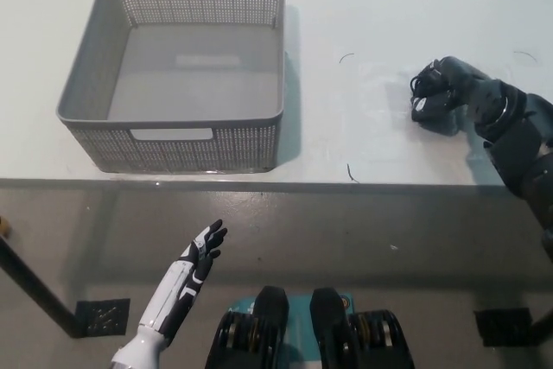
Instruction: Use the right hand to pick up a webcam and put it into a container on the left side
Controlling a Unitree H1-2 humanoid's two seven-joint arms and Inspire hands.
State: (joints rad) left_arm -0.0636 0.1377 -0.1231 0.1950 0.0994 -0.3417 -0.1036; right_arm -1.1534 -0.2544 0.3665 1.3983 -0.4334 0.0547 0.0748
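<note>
The webcam point(425, 101) is the small black thing at about three o'clock on the white bench point(380, 15), and it sits under the curled fingers of the black right hand point(442, 88).

From largest to smallest: the bench fills the upper part of the view. The grey container point(259, 140), a perforated basket with handle cut-outs, stands at about ten o'clock, well apart from the webcam. Its inside shows nothing, so I judge the delivery is not yet done. Its open top faces the camera, which suits a drop from above.

The right arm comes in from four o'clock, and the hand is bent over the webcam and seems to be clenched around it. Whether the webcam is lifted or lies on the bench, I cannot tell. Black against black hides the outline, so its long axis and the side where the lens points are also not clear.

The white left hand point(200, 252) is at about seven o'clock, below the bench edge, with fingers spread and holding nothing. It appears to wait out of the way.
</note>
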